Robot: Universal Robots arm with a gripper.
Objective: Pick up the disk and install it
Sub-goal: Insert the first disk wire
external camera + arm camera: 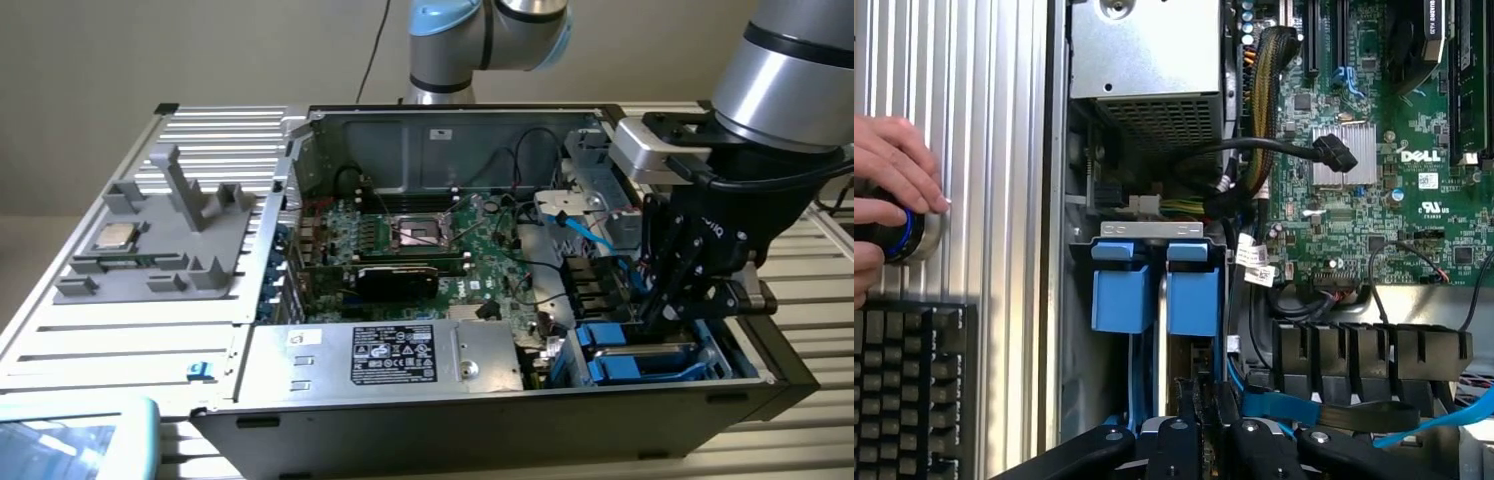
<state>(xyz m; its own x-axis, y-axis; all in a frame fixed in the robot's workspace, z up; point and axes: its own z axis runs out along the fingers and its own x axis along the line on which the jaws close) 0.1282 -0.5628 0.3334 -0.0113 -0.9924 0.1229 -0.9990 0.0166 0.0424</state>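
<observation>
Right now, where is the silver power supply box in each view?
Exterior view: power supply box at the case's near edge, to the exterior view's left of the blue drive frames.
Wrist view: box beyond those frames, beside the green board.
Shared landmark: the blue drive frames.

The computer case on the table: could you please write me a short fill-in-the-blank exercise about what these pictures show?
1. The gripper reaches down into the drive bay at the exterior view's ____ end of the computer case.
2. The plastic frames in that bay are ____ in colour.
3. On the power supply sits a ____ label.
4. Beside the case, a hand rests above a ____.

Missing words: right; blue; black; keyboard
</observation>
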